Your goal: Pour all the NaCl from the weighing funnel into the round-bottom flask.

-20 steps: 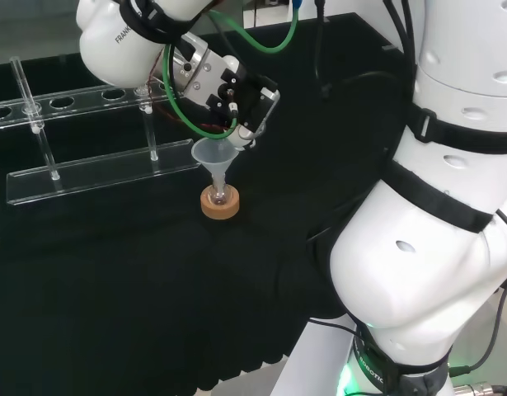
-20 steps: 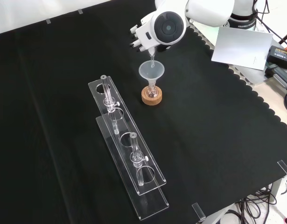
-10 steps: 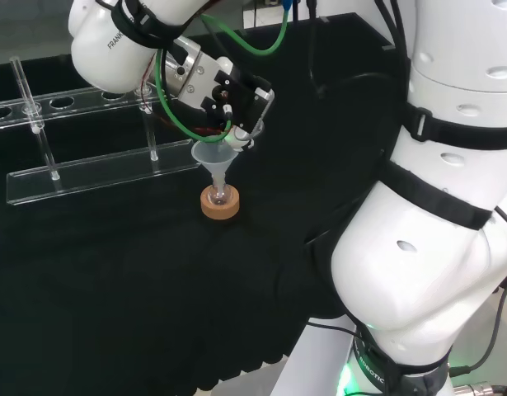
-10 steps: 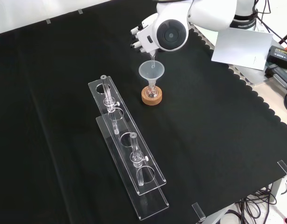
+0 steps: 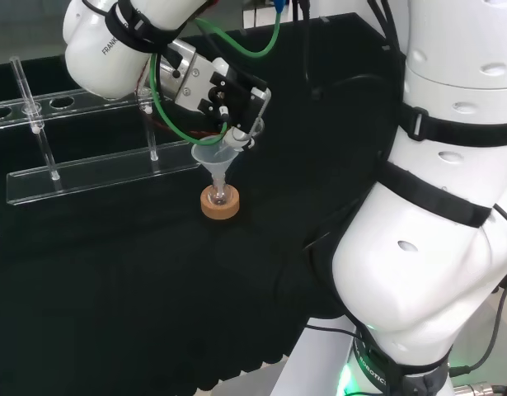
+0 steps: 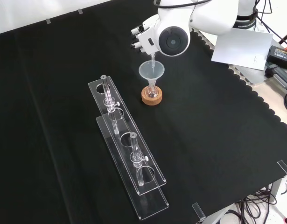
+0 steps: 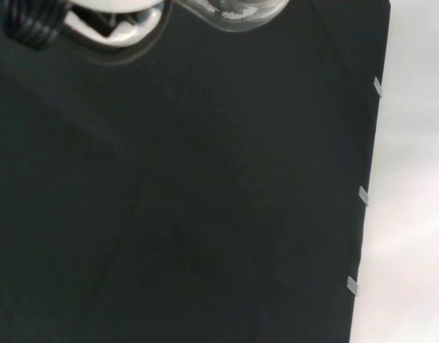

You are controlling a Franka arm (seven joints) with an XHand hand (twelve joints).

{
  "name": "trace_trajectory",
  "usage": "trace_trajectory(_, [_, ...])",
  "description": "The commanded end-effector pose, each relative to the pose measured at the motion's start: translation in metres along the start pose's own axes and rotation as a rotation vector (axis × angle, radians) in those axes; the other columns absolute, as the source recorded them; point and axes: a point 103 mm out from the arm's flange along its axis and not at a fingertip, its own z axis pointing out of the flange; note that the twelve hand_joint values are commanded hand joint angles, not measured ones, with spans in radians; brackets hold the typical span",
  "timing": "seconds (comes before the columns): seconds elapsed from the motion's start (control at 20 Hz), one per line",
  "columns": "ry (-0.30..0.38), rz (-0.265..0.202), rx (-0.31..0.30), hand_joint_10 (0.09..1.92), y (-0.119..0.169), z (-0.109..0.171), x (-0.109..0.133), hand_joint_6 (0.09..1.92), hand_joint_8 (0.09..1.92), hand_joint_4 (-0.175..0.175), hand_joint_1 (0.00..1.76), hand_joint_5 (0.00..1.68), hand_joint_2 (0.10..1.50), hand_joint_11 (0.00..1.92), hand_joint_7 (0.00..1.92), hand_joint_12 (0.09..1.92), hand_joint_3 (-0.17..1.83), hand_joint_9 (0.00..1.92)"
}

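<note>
A: Left side first. What's there?

B: Front view, a clear tube rack point(image 6: 129, 154) in the lower left-centre of the frame, well apart from the action. Skip it.

A: Centre?

B: Plastic funnel point(image 6: 151, 71) sits upright in the round-bottom flask point(image 6: 151, 92), on a cork ring point(image 6: 151, 98), upper centre on the table point(image 6: 227, 140).

A: And the weighing funnel?

B: The weighing funnel point(image 6: 153, 58) is a thin clear stem just above the plastic funnel's mouth, long axis tilted steeply down from the hand point(image 6: 144, 38), tip over the bowl. Head view: the hand point(image 5: 228, 95) is up and right of the bowl, fingers point(image 5: 251, 111) curled, pinching the weighing funnel.

A: Salt left?

B: Wrist view shows white grains in the glass bulb point(image 7: 233, 11). Probably mid-pour; needs more tilt along that axis.
</note>
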Motion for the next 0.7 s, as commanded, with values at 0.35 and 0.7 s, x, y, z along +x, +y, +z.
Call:
trace_trajectory(0.35, [-0.057, 0.006, 0.015, 0.24, -0.0004, -0.0057, 0.0035, 0.75, 0.64, 0.175, 1.10, 1.21, 0.74, 0.89, 0.62, 0.99, 0.55, 1.03])
trace_trajectory(0.7, [-0.088, 0.011, 0.017, 0.24, 0.0002, -0.0071, 0.0030, 0.75, 0.64, 0.175, 1.10, 1.21, 0.74, 0.89, 0.62, 0.99, 0.55, 1.03])
